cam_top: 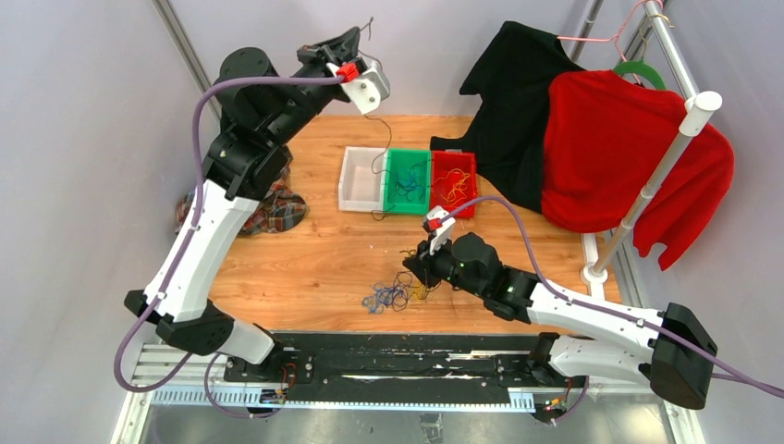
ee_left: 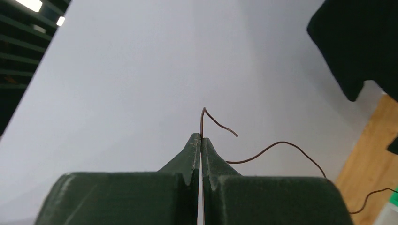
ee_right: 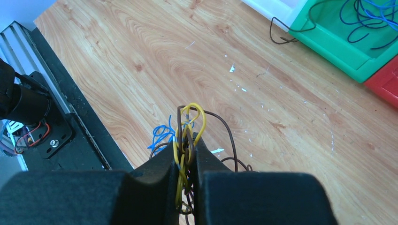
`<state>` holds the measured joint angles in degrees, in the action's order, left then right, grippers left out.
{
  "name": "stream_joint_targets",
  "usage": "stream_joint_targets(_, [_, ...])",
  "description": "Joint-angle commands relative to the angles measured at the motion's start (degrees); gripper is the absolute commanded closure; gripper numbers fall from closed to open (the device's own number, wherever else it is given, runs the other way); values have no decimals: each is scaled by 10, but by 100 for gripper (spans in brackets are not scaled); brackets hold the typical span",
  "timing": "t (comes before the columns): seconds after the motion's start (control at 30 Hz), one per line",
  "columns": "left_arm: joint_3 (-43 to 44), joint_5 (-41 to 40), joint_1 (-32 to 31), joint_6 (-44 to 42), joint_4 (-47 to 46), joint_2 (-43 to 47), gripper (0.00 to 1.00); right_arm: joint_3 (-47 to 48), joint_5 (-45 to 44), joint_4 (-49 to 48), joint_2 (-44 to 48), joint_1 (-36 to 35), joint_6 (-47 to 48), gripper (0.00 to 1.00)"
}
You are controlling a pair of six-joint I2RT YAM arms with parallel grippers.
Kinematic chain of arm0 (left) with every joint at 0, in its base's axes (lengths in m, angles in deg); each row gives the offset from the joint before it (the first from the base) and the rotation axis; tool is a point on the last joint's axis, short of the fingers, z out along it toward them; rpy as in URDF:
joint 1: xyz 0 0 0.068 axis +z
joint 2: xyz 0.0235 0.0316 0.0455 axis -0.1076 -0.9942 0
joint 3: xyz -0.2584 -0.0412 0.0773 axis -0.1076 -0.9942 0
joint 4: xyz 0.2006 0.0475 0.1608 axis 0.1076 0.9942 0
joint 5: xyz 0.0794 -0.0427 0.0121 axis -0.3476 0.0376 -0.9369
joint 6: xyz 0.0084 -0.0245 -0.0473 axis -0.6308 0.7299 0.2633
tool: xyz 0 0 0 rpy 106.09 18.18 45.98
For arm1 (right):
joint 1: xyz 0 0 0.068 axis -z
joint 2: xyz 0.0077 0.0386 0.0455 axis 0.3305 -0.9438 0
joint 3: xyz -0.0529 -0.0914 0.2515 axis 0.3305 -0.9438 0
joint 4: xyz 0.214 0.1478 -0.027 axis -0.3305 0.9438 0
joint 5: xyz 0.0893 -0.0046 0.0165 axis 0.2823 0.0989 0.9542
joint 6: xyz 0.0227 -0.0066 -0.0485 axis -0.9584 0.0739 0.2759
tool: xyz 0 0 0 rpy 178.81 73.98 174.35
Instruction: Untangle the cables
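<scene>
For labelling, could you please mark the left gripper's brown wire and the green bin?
brown wire [ee_left: 202, 123]: left wrist view, its upright stretch.
green bin [cam_top: 398, 162]: top external view, bare far floor.

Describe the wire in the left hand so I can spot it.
Find the three bins mid-table. A thin brown wire climbs from their front edge to the raised left hand. Unlike the tangled wires, it runs alone in mid-air.
</scene>
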<state>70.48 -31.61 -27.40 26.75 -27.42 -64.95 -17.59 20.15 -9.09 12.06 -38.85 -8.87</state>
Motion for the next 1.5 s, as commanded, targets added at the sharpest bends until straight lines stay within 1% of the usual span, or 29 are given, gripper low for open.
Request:
stream_joint_targets(0.0, [51, -46, -3, -83, -102, -38, 100, -8, -18, 5, 9, 6, -8, 93])
stream_joint_targets(0.13, [137, -64, -3, -112, -152, -90, 100, -11, -19, 6, 5, 7, -11, 94])
stream_joint_targets(0.2, [196, -52, -3, -115, -164, -117, 100, -12, -19, 5, 2, 8, -12, 94])
stream_joint_targets(0.3, [258, -22, -3, -127, -168, -145, 100, -13, -19, 3, -2, 8, -14, 94])
stream_joint_targets(0.43, [270, -1, -3, -121, -241, -151, 100, -15, -16, -2, -6, 8, -17, 94])
stream_joint_targets(0.57, [271, -8, -3, -113, -327, -153, 99, -16, -14, -6, -10, 8, -19, 95])
stream_joint_targets(0.7, [273, -11, -3, -130, -395, -161, 100, -18, -11, -9, -16, 8, -21, 95])
stream_joint_targets(0.87, [334, 17, -3, -126, -469, -181, 99, -24, -12, -11, -13, 8, -24, 95])
stream_joint_targets(0.93, [355, 39, -3, -129, -482, -183, 99, -26, -11, -12, -13, 8, -24, 95])
stream_joint_targets(1.03, [354, 65, -3, -140, -489, -166, 99, -25, -8, -10, -15, 8, -23, 95])
stream_joint_targets(1.13, [339, 74, -2, -144, -492, -142, 99, -22, -5, -10, -19, 8, -22, 95])
stream_joint_targets(1.3, [317, 78, -3, -117, -498, -104, 99, -15, -1, -10, -29, 8, -23, 95])
stream_joint_targets(1.47, [201, 76, -3, -126, -497, -55, 99, -13, 6, -11, -34, 8, -29, 96])
